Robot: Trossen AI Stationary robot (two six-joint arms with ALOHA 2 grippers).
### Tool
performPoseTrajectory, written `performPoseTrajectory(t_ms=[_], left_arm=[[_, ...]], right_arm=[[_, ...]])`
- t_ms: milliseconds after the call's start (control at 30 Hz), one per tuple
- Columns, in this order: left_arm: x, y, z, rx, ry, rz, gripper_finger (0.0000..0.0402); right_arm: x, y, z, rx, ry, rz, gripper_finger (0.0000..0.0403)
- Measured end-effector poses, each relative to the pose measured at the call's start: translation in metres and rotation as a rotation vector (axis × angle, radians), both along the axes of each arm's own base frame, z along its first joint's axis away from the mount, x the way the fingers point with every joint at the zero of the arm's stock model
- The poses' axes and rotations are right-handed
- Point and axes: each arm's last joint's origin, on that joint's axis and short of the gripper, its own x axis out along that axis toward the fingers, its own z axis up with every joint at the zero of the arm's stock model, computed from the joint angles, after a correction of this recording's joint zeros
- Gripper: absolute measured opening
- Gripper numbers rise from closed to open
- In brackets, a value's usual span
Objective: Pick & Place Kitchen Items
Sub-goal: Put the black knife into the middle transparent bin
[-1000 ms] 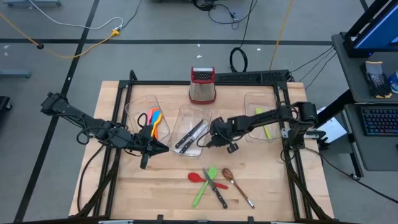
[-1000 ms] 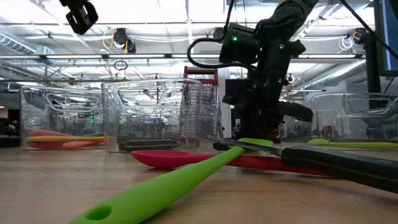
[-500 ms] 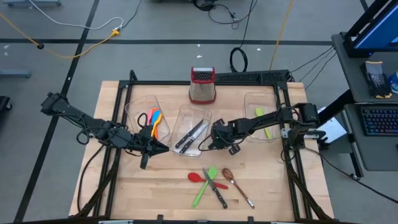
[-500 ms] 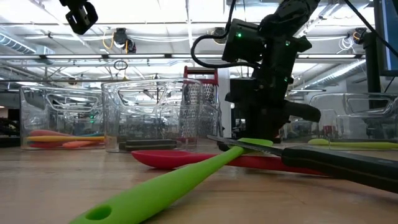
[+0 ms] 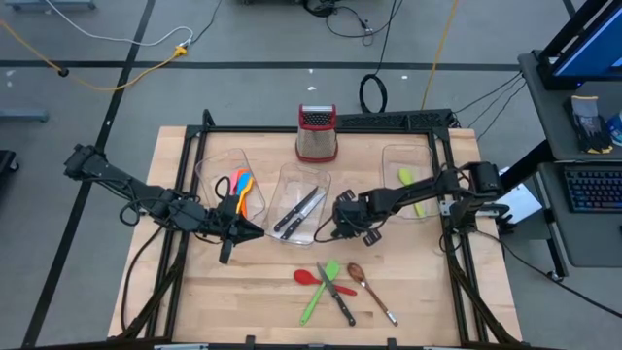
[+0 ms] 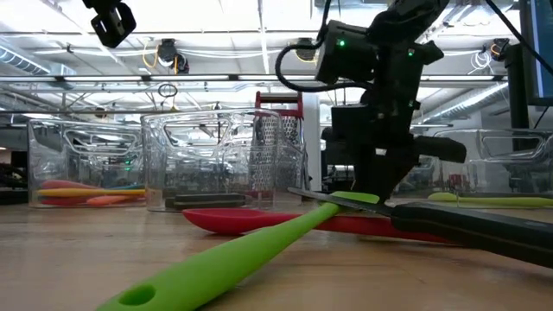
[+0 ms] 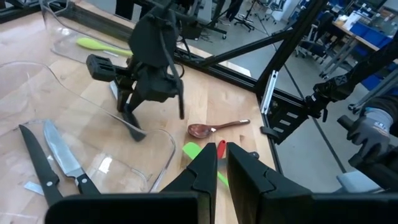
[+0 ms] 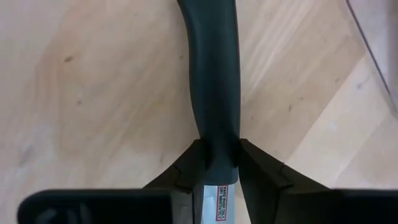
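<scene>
- kitchen items lie in four groups on the wooden table point(image 5: 194, 292): three in clear bins, one loose near the front edge.
- left arm reaches in from the table's left side. the left gripper point(image 5: 255, 231) hangs in front of the left bin point(image 5: 209, 165), fingers drawn almost together with nothing between them.
- right arm reaches across from the right side. the right gripper point(image 5: 340, 226) sits just off the front right corner of the middle bin point(image 5: 290, 177), clamped on a black-handled knife point(image 8: 214, 74).
- that held knife is gripped where handle meets blade. its long axis is close to level, low over the wood; i cannot tell if it touches.
- box grater point(image 5: 317, 133) stands upright at the back, behind the middle bin.
- left bin holds orange, pink, yellow and blue utensils point(image 5: 243, 190), long axes roughly front to back.
- middle bin holds two knives point(image 5: 299, 211) side by side, lying on a diagonal.
- right bin point(image 5: 394, 156) holds one green utensil point(image 5: 411, 190), lengthwise front to back.
- loose green spatula point(image 5: 319, 292) points its head to the back and its handle to the front left.
- loose knife point(image 5: 340, 299) crosses the spatula, its dark handle toward the front right.
- brown spoon point(image 5: 369, 290) has its bowl toward the back and its handle toward the front right.
- red spoon point(image 5: 308, 277) crosses under the spatula, its bowl to the left and its handle to the right.
</scene>
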Motion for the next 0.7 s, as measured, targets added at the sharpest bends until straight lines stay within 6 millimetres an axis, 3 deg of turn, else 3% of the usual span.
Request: performPoseTrajectory(t_ms=[433,700], left_arm=[[0.005,0.011,0.0,-0.048,-0.002,0.075,0.0037],[0.026,0.012,-0.003,-0.079,-0.043,0.07,0.0044]], right_arm=[[-0.006,0.026,0.028,-0.029,-0.105,0.046,0.0067],[-0.013,0.047,0.047,-0.123,-0.196,0.087,0.0069]])
